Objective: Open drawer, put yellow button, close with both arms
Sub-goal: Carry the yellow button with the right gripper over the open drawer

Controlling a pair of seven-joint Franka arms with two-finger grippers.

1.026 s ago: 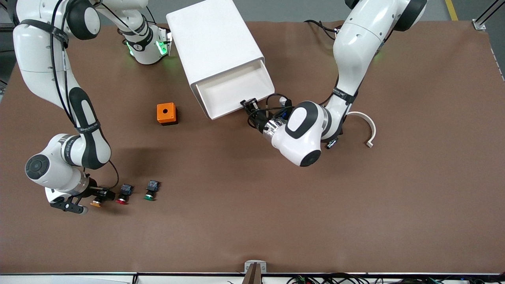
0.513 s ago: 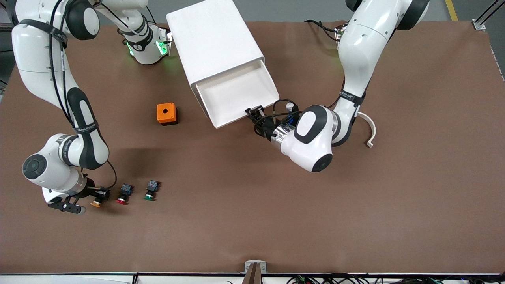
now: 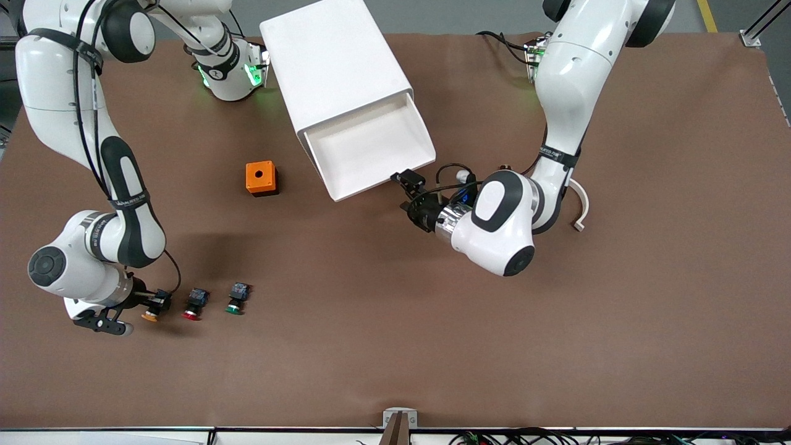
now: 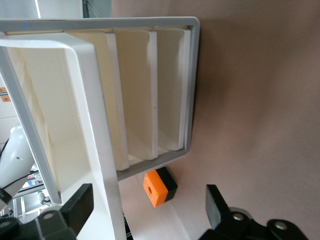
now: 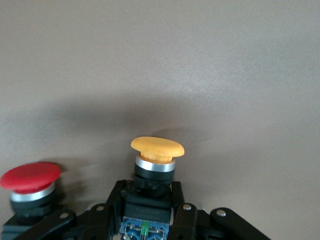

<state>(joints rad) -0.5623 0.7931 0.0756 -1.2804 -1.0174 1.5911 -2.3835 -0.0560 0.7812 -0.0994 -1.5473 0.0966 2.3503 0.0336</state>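
Note:
The drawer (image 3: 371, 151), top one of the white cabinet (image 3: 334, 62), stands pulled out and empty. My left gripper (image 3: 409, 180) is open at the drawer's front corner. In the left wrist view the drawer's front wall (image 4: 95, 115) runs between the spread fingers of the left gripper (image 4: 148, 189), close to one finger. The yellow button (image 3: 149, 316) lies on the table near the front camera at the right arm's end. My right gripper (image 3: 162, 301) is shut on its black body. In the right wrist view the yellow button (image 5: 157, 147) sticks out ahead of the right gripper (image 5: 148, 196).
A red-capped button (image 3: 193, 308) (image 5: 31, 177) lies right beside the yellow one, with a green-capped button (image 3: 235, 303) next to it. An orange box with a hole (image 3: 261, 178) (image 4: 156, 186) stands beside the cabinet. A white curved piece (image 3: 578, 198) lies by the left arm.
My left gripper pulled the drawer farther out, then drew back slightly from its front. My right arm's elbow shifted a little; its gripper stayed at the yellow button.

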